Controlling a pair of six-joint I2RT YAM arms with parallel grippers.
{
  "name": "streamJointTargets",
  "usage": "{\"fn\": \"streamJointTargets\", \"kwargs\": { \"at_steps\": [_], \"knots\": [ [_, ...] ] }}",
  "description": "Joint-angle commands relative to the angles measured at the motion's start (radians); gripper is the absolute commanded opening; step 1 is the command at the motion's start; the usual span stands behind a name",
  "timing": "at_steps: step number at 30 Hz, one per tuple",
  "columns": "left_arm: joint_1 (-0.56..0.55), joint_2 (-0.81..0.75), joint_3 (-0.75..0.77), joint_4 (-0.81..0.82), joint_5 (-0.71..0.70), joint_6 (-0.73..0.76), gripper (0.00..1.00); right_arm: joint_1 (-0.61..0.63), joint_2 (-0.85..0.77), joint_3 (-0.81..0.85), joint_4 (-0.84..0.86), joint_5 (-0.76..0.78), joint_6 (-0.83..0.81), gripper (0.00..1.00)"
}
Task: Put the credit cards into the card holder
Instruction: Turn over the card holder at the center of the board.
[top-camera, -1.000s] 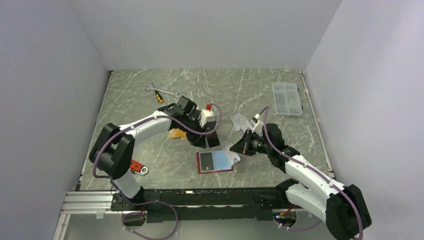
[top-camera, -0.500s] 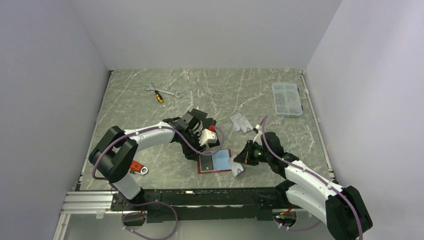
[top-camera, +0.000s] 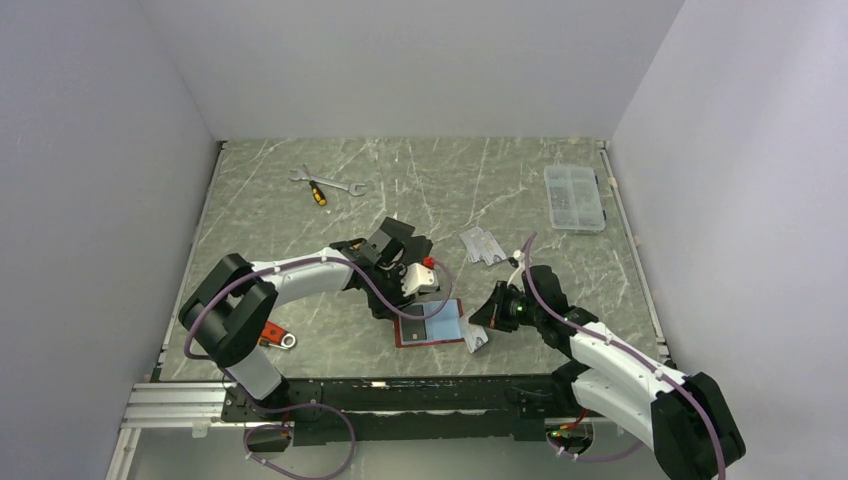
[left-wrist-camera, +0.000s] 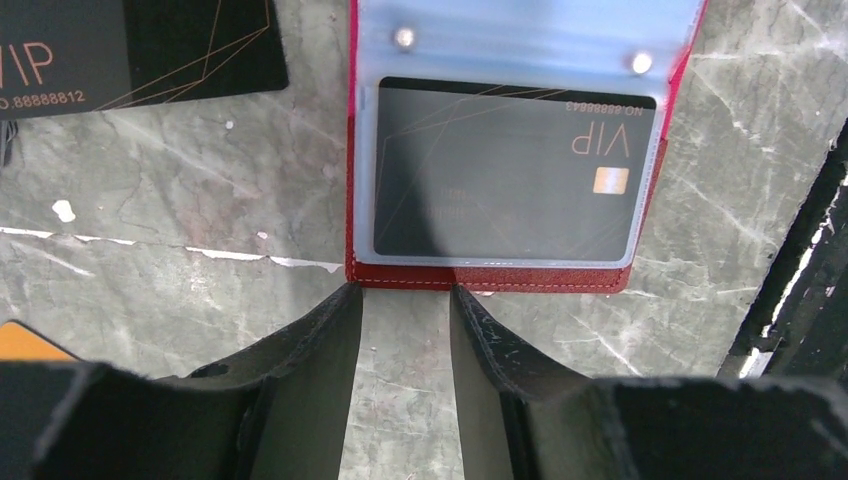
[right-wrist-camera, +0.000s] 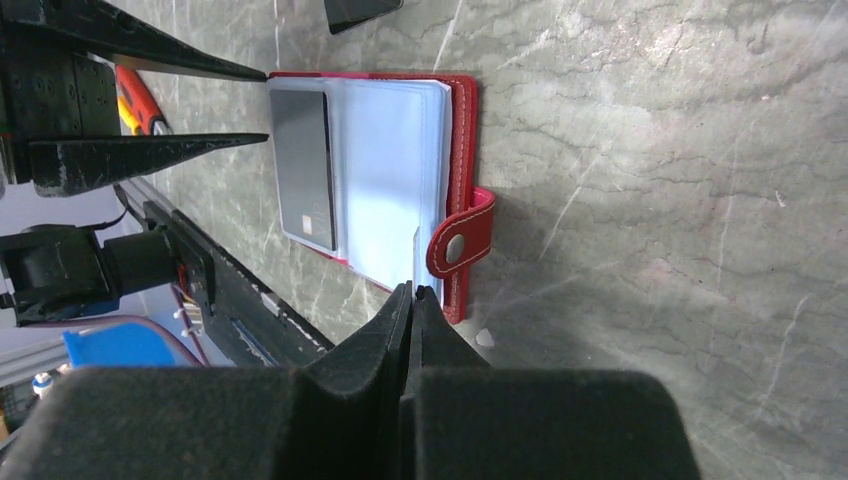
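The dark-red card holder (left-wrist-camera: 500, 275) lies open on the table, and a black credit card (left-wrist-camera: 505, 170) sits inside its clear sleeve. My left gripper (left-wrist-camera: 405, 300) is open and holds nothing, its tips just short of the holder's near edge. Another black card (left-wrist-camera: 130, 50) lies on the table to the left, with an orange card's corner (left-wrist-camera: 25, 340) at the frame edge. My right gripper (right-wrist-camera: 412, 290) is shut on the edge of a silver-grey card (right-wrist-camera: 390, 170) beside the snap tab (right-wrist-camera: 460, 245). Silver-grey cards (top-camera: 482, 245) lie behind the holder (top-camera: 430, 325).
A clear compartment box (top-camera: 574, 197) stands at the back right. A wrench and a screwdriver (top-camera: 325, 187) lie at the back left. A red-handled tool (top-camera: 275, 335) lies by the left arm's base. The table's front rail (right-wrist-camera: 230, 300) runs close in front of the holder.
My left gripper has come down at the holder's left side and narrowed slightly. The right gripper has dropped toward the front with the silver-grey card, which now lies lower.
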Motion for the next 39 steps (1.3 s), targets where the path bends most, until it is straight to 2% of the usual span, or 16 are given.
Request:
{"fn": "streamJointTargets", "kwargs": {
  "at_steps": [1, 11, 20, 39],
  "knots": [
    [-0.029, -0.018, 0.002, 0.022, -0.022, 0.023, 0.43, 0.003, -0.015, -0.018, 0.028, 0.017, 0.003, 0.00],
    [-0.048, -0.022, 0.001, 0.030, -0.044, 0.023, 0.42, 0.004, 0.007, -0.033, 0.062, 0.008, 0.014, 0.00],
    [-0.047, -0.030, 0.000, 0.024, -0.060, 0.031, 0.40, 0.001, -0.028, -0.002, -0.010, 0.050, -0.014, 0.00],
    [-0.047, -0.036, 0.010, 0.014, -0.051, 0.029, 0.37, 0.006, 0.072, -0.040, 0.129, -0.022, 0.023, 0.00]
  ]
}}
